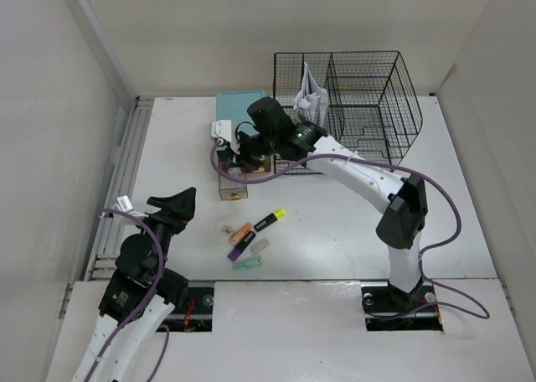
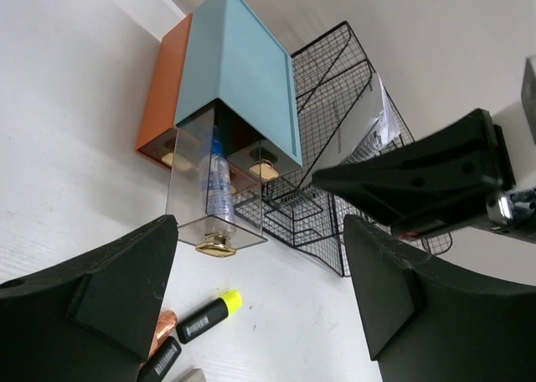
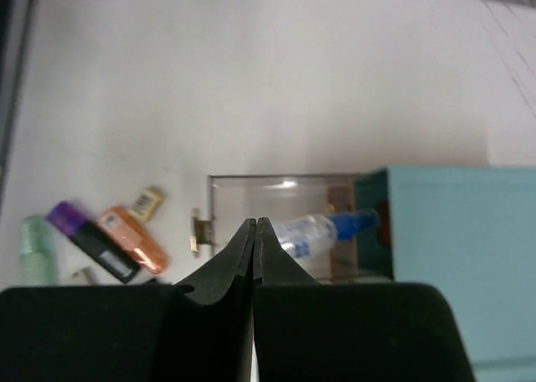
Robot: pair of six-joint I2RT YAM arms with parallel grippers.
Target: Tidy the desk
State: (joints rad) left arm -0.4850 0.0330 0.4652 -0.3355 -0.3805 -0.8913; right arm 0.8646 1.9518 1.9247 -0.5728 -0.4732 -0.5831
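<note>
Across the whole top view: desk (image 1: 335,231), white, pale walls on three sides, ribbed rail (image 1: 117,189) along its left edge, arm bases at the near edge. The widest bare stretch runs right of centre, between the right arm's forearm and the right wall. A narrower bare strip lies between the rail and the drawer box (image 1: 239,110). That box is teal-topped and sits at the back edge, just beside the black wire rack (image 1: 360,105), which holds paper (image 1: 310,93). A clear drawer (image 2: 209,198) is pulled out toward the near side with a bottle (image 3: 318,229) lying inside. Markers lie loose mid-desk near the front: yellow-capped (image 1: 270,220), orange (image 1: 241,233), purple (image 1: 239,248), green (image 1: 248,263). Right gripper (image 3: 255,224) is above the drawer front, clenched, fingers pressed together with nothing visible between them. Left gripper (image 1: 174,210) is near the left-front, well apart from the drawer, fingers spread and holding nothing. The right arm hides the box front and part of the rack's base from above. Left wrist view crops the markers at its bottom edge. A small tan item (image 1: 226,229) beside the orange marker is too small to identify.
</note>
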